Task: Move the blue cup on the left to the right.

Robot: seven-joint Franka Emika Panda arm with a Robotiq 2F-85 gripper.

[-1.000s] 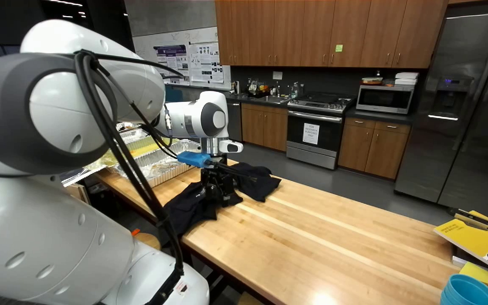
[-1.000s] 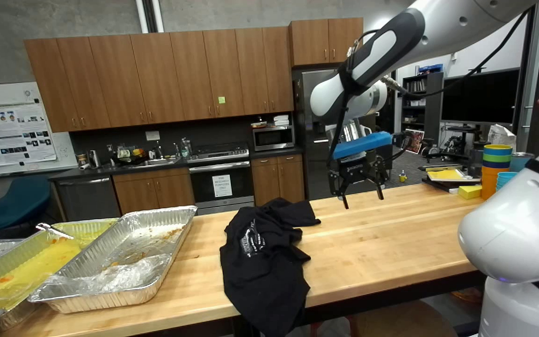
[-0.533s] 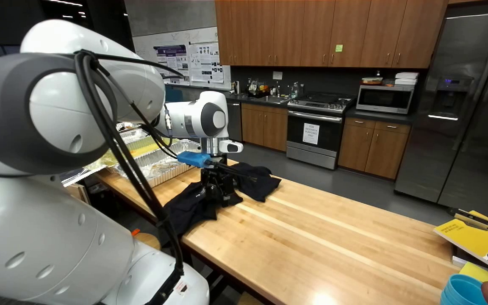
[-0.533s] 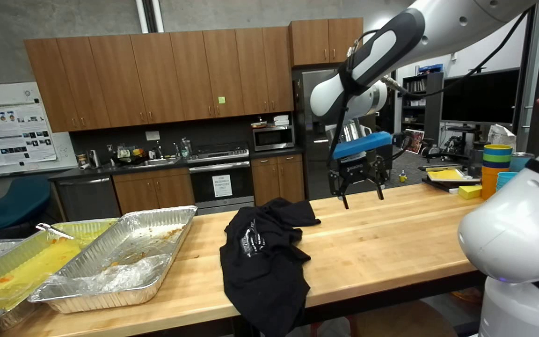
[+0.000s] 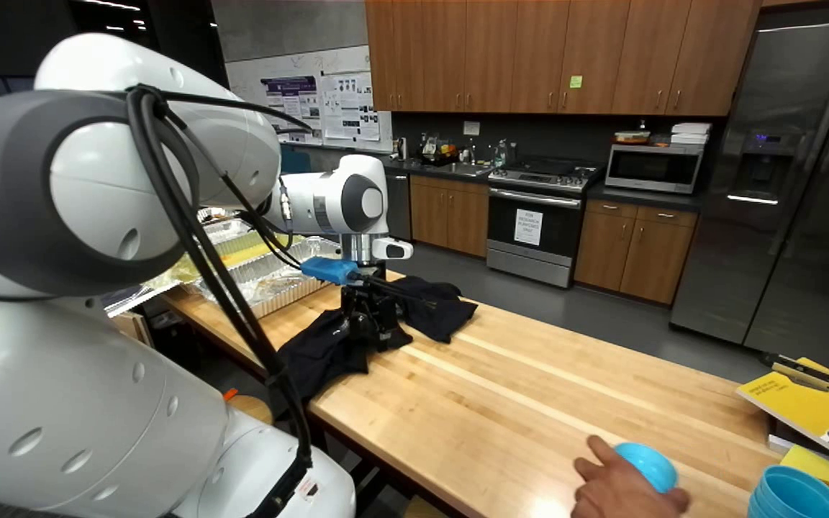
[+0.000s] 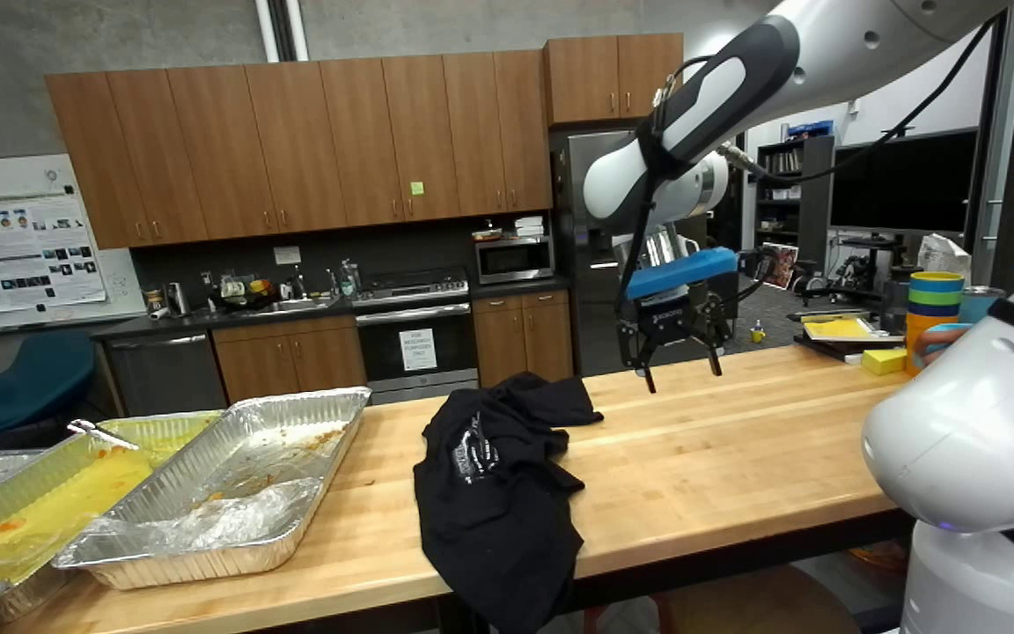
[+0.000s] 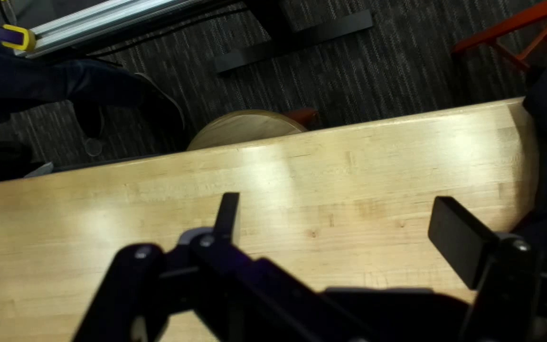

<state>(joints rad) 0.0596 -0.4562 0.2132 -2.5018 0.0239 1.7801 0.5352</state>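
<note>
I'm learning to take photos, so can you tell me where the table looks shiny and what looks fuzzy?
Wrist view: the wooden table shines in pale patches, the floor looks much darker, and the gripper seems soft-edged, maybe because it's so close to the camera; in an exterior view: a white glare spot on the wooden table, at the picture's bottom edge.

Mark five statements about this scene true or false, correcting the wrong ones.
1. In an exterior view, a person's hand holds a blue cup. True.
2. The robot's hand is shut. False: it stands open.
3. The robot's hand rests on the black cloth. False: an exterior view shows it apart, above the table.
4. The black cloth lies on the table. True.
5. The microwave stands on the floor. False: it stands on the counter.
</note>
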